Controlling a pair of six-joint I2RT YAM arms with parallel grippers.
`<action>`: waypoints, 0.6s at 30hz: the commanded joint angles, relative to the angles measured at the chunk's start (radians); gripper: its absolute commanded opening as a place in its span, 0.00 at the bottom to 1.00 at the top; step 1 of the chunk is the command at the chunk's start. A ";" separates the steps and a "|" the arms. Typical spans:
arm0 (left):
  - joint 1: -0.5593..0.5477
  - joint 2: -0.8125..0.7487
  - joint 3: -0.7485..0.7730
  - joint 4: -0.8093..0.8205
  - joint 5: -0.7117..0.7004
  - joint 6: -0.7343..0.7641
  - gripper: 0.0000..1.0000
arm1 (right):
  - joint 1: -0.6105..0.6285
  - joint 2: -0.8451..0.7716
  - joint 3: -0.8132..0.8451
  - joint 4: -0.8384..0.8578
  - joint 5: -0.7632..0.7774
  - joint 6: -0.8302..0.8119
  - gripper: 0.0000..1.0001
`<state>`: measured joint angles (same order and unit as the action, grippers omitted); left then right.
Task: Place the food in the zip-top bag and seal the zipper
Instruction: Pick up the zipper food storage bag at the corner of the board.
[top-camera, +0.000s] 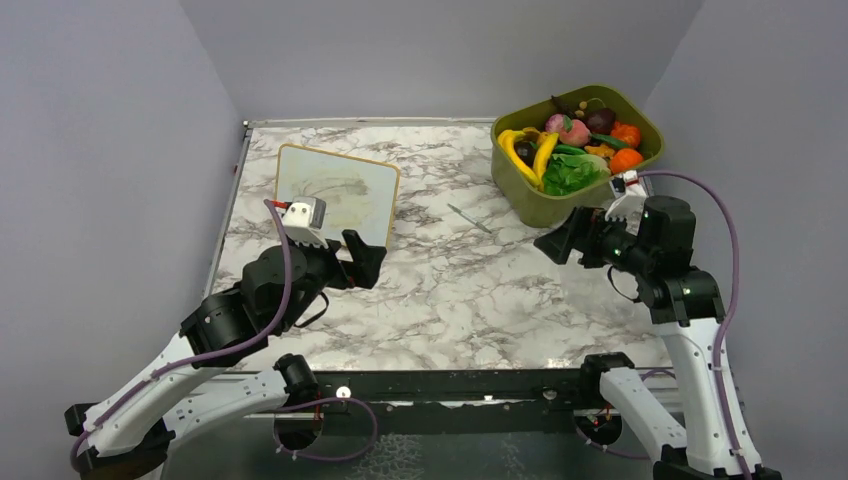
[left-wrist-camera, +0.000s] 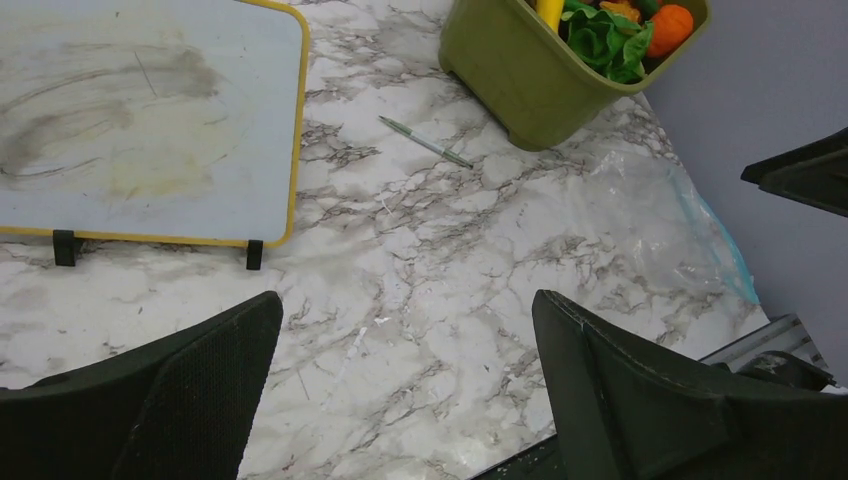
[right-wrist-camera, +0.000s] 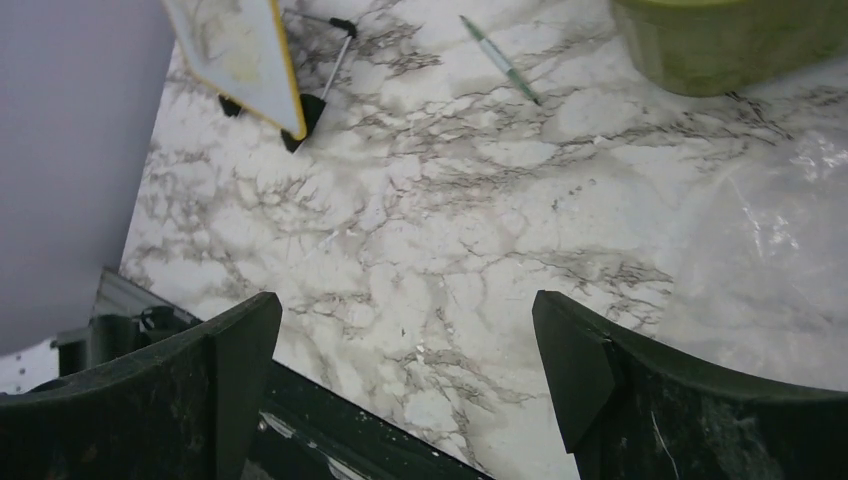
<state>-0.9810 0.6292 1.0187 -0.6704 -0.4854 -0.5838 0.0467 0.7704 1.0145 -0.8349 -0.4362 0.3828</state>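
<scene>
A: Left gripper (left-wrist-camera: 405, 305), how does it stand?
B: Fingers wide apart, hanging over the desk (left-wrist-camera: 420, 230) near the board (left-wrist-camera: 150, 110); my right gripper (right-wrist-camera: 405, 305) is spread the same
A: And the food (top-camera: 575, 150)?
B: Heaped in the tub (top-camera: 530, 195) at the far right corner; a pen (top-camera: 468, 217) lies between board and tub
A: The bag (left-wrist-camera: 650, 220)?
B: Flat on the desk just this side of the tub, near my right gripper, zipper (left-wrist-camera: 715, 240) along its right-hand edge
</scene>
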 joint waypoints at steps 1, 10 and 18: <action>0.003 -0.006 -0.001 0.051 -0.024 0.052 1.00 | 0.053 -0.049 -0.013 0.072 -0.113 -0.098 1.00; 0.004 0.039 -0.042 0.186 0.023 0.152 1.00 | 0.073 -0.067 -0.061 0.152 -0.250 -0.063 1.00; 0.004 0.071 -0.139 0.337 0.093 0.191 1.00 | 0.171 0.006 -0.001 0.159 -0.202 -0.080 1.00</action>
<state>-0.9810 0.6815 0.9073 -0.4503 -0.4385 -0.4332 0.1848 0.7536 0.9581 -0.7055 -0.6353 0.3229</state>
